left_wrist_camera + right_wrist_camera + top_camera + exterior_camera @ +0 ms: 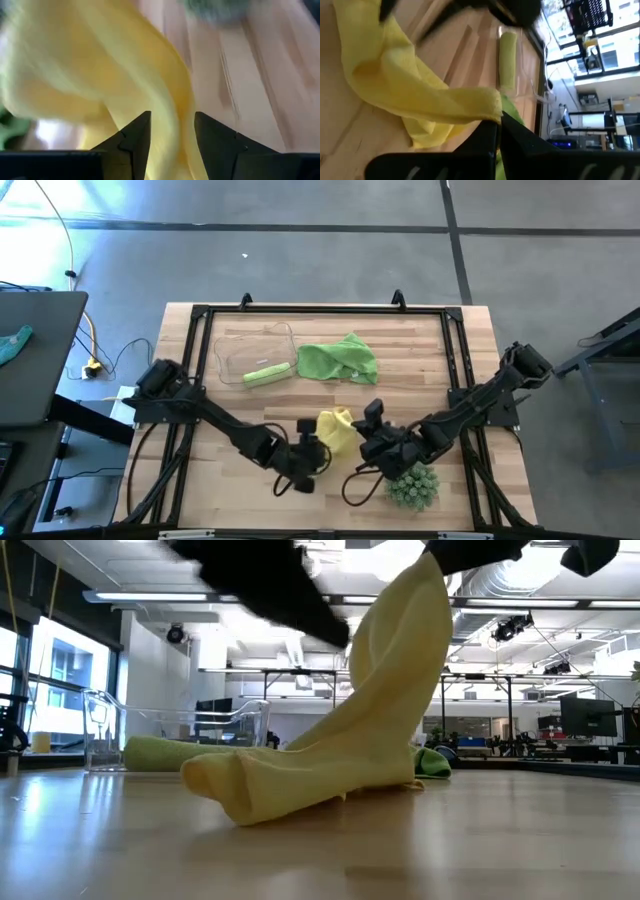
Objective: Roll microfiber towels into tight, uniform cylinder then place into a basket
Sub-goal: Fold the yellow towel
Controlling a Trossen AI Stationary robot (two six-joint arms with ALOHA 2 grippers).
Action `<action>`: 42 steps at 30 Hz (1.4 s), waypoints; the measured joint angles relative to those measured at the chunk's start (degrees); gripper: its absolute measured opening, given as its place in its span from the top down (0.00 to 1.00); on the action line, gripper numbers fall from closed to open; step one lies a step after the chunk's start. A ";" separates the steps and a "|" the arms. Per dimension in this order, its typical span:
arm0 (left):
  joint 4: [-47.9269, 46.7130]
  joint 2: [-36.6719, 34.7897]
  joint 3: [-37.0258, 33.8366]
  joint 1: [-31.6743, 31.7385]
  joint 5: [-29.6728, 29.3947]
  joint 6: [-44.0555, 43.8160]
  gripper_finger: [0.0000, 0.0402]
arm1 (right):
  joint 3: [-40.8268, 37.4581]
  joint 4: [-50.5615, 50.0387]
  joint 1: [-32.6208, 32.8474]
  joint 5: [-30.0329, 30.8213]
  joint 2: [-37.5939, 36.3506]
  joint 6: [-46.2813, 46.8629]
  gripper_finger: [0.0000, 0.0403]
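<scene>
Basket (232, 352): we've got a clear plastic tub with rounded corners, back left on the table (250, 480). One lime towel, already a tight roll (267, 374), lies at its right end.
Left gripper (322, 452): arm runs in low from the left edge. In its wrist view the fingers (134, 137) stand a little apart with yellow cloth between them, so we read that as not yet a pinch on the yellow towel.
Yellow towel (337, 429): soft, fuzzy, bunched up mid-table toward the front. The low view shows one end pulled up tall, the other end dragging on the wood in a lumpy fold.
Green towel (338, 359): second lime one, loose and crumpled, behind the yellow, just right of the basket.
Right gripper (372, 420): reaching in from the right, fingers (487, 142) shut on a corner of the yellow towel.
Plant (413, 485): spiky green ball, front right, partly under the right arm.
</scene>
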 joint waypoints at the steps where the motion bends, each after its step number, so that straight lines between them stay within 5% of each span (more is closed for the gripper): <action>1: 2.49 0.00 0.00 0.59 -0.09 0.76 0.65 | -0.03 0.77 0.13 0.03 0.00 -0.66 1.00; 7: 14.84 0.00 0.01 3.02 3.22 5.69 0.65 | -0.07 3.76 -0.33 2.91 0.00 -1.09 1.00; 15: 16.08 0.00 0.00 3.94 3.85 4.14 0.65 | -0.10 6.71 -2.02 5.51 0.00 -1.09 1.00; 25: 4.15 0.00 0.00 3.94 3.49 -0.78 0.65 | -0.10 7.55 -3.31 5.66 0.00 -2.21 1.00; 32: -0.31 0.79 0.02 3.44 14.51 -3.81 0.65 | -0.10 7.74 -4.27 6.02 0.00 -1.55 1.00; 42: -4.19 6.03 -0.10 0.66 14.60 -5.63 0.65 | -0.07 8.93 -4.54 6.03 -0.02 -1.50 1.00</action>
